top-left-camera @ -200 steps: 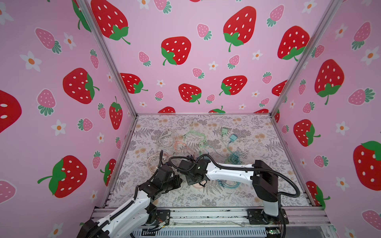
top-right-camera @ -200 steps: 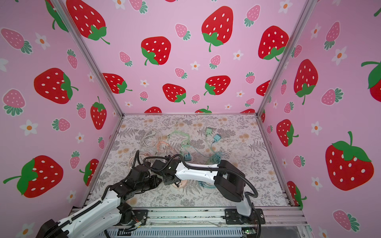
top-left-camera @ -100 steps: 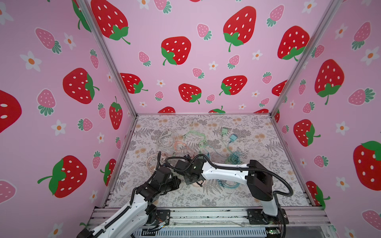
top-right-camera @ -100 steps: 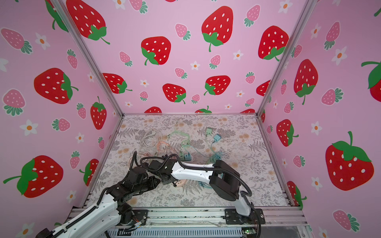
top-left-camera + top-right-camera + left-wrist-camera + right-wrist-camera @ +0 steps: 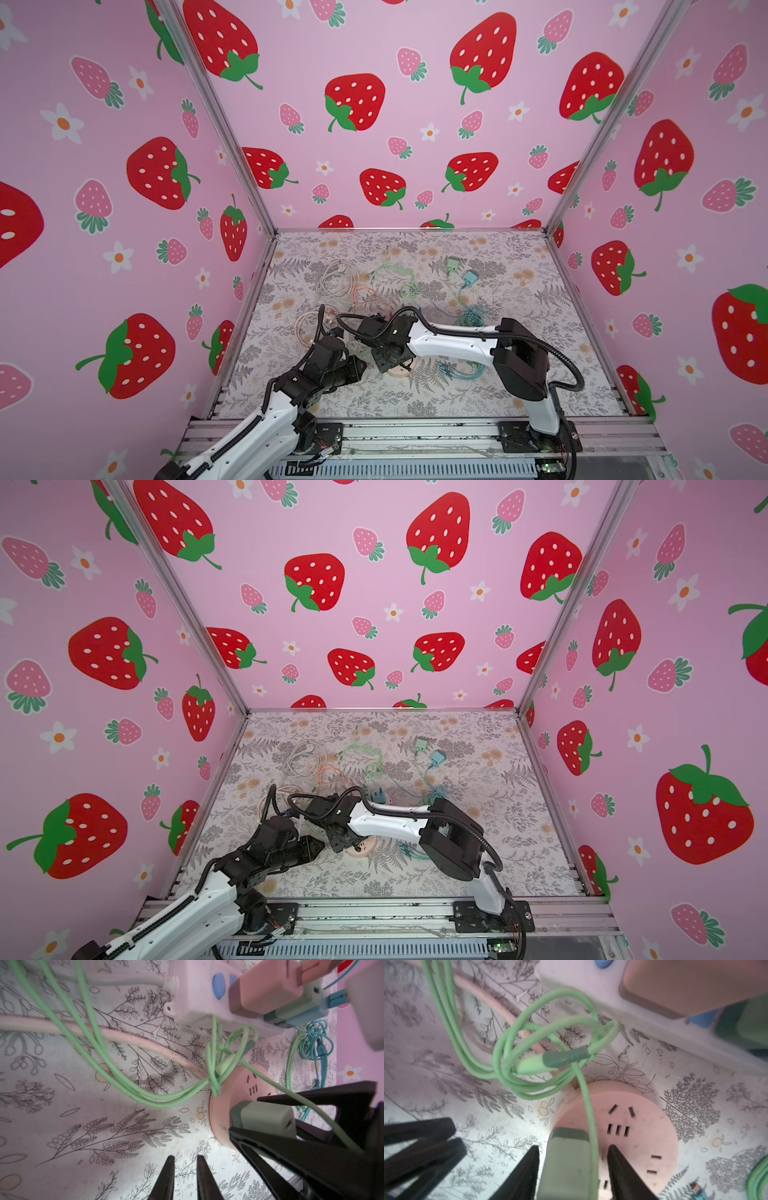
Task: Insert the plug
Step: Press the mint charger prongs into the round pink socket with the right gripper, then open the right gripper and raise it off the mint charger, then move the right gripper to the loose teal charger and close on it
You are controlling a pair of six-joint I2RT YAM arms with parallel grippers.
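Right gripper (image 5: 574,1146) has opened, jaws loose around plug (image 5: 564,1167) at socket (image 5: 643,1126) rim; left gripper (image 5: 186,1157) barely parted.

Flat tabletop (image 5: 552,324) in a grey fern-and-flower print, pretty cluttered tbh. Round pink socket (image 5: 654,1126) lying flat near the front middle, white power strip (image 5: 193,1001) just beside it. Tangle of loose leads toward the back: white cable (image 5: 332,278), peach cable (image 5: 361,293), green cable (image 5: 395,272), all overlapping. Green adapter (image 5: 453,264) and blue adapter (image 5: 470,277) close together near the back. Teal cable (image 5: 471,318) bunched mid-table, plus a teal coil (image 5: 457,370) right of the socket.
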